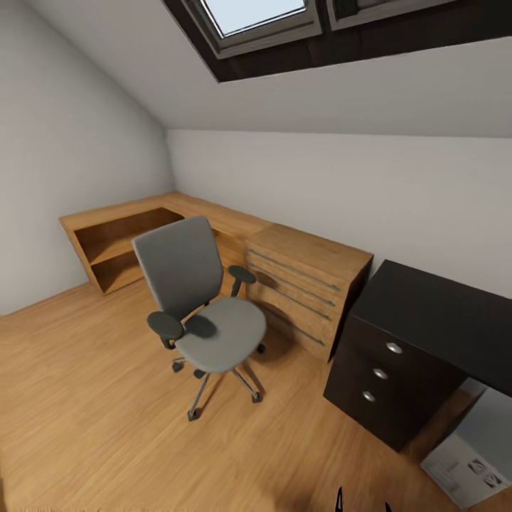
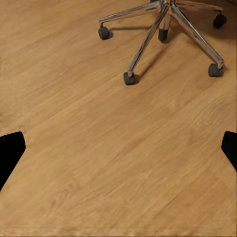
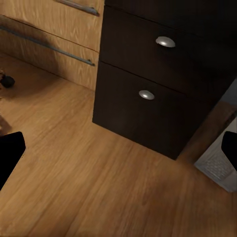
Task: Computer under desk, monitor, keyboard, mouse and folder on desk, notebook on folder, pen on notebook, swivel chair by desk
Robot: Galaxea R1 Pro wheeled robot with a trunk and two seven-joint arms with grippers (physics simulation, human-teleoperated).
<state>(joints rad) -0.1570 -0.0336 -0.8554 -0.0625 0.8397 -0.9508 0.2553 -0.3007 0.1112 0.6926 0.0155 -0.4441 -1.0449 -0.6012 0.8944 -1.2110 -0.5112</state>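
The grey swivel chair stands on the wood floor left of centre, its seat bare. At the right is the black desk, its dark drawers fitted with round silver knobs. The light grey computer sits on the floor under the desk, beside the drawers, and its corner appears in the right wrist view. My left gripper hangs open above the floor near the chair's chrome base. My right gripper is open, facing the drawers. Monitor, keyboard, mouse, folder, notebook and pen are out of view.
A light wood cabinet with long drawer handles stands between chair and desk, joined to a low wood corner shelf along the walls. The ceiling slopes down under a skylight. Open floor lies left of and in front of the chair.
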